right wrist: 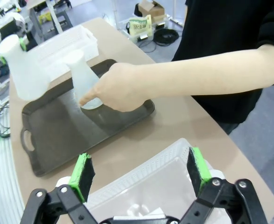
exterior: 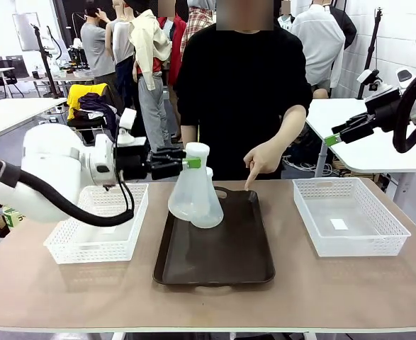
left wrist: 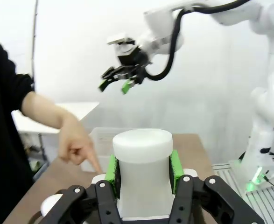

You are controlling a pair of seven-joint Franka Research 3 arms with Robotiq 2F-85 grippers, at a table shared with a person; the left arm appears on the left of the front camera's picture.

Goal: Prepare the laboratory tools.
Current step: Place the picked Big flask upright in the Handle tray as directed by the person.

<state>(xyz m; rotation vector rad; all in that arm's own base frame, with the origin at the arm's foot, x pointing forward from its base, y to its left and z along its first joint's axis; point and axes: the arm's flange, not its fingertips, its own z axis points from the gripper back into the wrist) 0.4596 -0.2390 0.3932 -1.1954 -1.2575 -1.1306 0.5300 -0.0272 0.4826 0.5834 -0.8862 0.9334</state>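
Our left gripper [exterior: 191, 163] is clamped on a flask [exterior: 187, 190] neck, lifted above the tray [exterior: 215, 265]. Right gripper [right wrist: 141, 170] hangs wide open, nothing held. Person's hand [exterior: 263, 160] points at tray, 2nd flask [right wrist: 84, 81] standing there.

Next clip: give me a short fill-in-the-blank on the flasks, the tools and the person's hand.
1. The left tool is shut on the ____ of a flask.
2. The other flask stands on the ____.
3. The right tool is ____ and holds nothing.
4. The person's hand ____ down at the tray.

Missing words: neck; tray; open; points
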